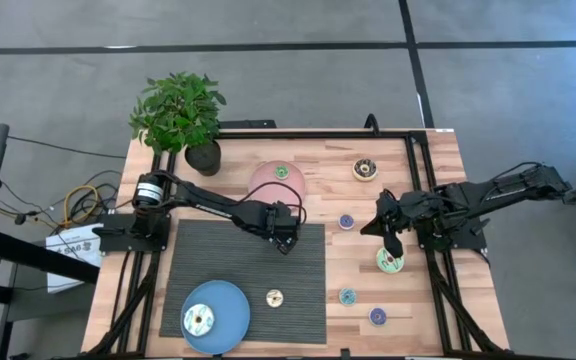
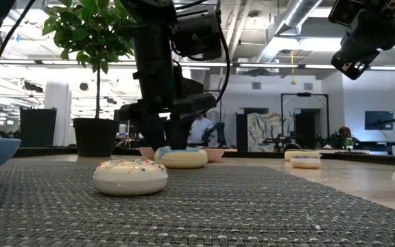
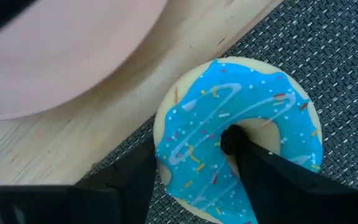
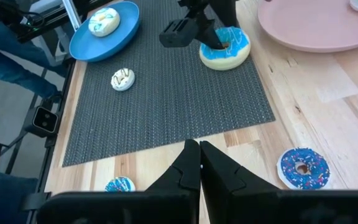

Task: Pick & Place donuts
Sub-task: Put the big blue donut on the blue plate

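A: Grabbing stage, I'd say. Left pincer [image 4: 211, 32] is down on the blue donut [image 3: 238, 140] at the mat's [image 1: 218, 262] far corner, one finger [image 3: 272, 186] poked into the hole, the other finger [image 3: 126, 186] outside the ring.

B: Clamped?

A: Fingers are apart, straddling one side of the ring, and that side sits right between them. Can't tell if they're squeezing it yet. Donut is flat on the mat.

B: What's around it?

A: Pink plate [image 1: 268, 180] just beyond the pincer, with a green donut [image 1: 281, 172] on it. Blue plate [image 1: 230, 305] well off toward the near edge, holding a cream donut [image 1: 199, 320]. White donut [image 1: 274, 297] loose on the mat beside that plate.

B: Right side?

A: Right pincer [image 4: 198, 163] is pressed together, empty, hanging above the wood between the purple donut [image 4: 301, 167] and a teal one [image 4: 118, 185]. Waiting.

B: Next?

A: My guess: pinch the ring firmly, lift straight, carry to a plate. Pink one is nearest.
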### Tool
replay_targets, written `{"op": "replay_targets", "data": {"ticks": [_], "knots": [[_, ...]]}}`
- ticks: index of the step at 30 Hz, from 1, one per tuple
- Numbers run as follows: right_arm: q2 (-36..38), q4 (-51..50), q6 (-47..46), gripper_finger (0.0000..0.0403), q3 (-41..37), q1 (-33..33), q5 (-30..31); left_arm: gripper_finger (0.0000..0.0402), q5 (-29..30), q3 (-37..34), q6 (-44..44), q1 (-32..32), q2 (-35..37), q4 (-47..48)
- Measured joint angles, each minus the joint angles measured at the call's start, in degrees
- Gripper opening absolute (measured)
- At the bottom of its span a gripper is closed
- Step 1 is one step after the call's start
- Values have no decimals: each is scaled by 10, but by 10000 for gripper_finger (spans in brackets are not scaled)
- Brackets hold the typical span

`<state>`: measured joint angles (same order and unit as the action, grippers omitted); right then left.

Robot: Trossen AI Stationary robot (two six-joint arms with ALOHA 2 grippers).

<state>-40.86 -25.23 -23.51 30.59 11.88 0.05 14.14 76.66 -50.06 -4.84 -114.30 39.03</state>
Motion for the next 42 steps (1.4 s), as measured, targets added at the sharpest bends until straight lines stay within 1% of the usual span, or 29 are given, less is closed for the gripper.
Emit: {"op": "replay_targets", "data": {"ticks": [6, 13, 19, 27, 31, 33, 35, 38, 42], "knots": [[0, 0, 0, 0, 0, 0, 0, 169, -2, 0, 0, 0, 0, 0], [0, 0, 0, 0, 0, 0, 0, 147, -3, 5, 4, 0, 0, 6], [0, 0, 0, 0, 0, 0, 0, 142, -4, 38, 28, 0, 0, 37], [0, 0, 0, 0, 0, 0, 0, 142, -1, 103, 48, -1, 0, 125], [0, 3, -12, 0, 0, 0, 0, 142, -2, 140, 80, -11, 0, 161], [0, 5, -26, 0, 0, 0, 0, 142, 4, 159, 107, -27, 2, 191], [0, 5, -45, 0, 0, 0, 0, 142, 29, 161, 120, -51, 15, 210], [0, 5, -71, 0, 0, 1, 0, 142, 71, 142, 102, -94, 61, 225], [0, 16, -95, 0, 0, 1, 0, 142, 84, 89, 56, -144, 142, 232]]}}
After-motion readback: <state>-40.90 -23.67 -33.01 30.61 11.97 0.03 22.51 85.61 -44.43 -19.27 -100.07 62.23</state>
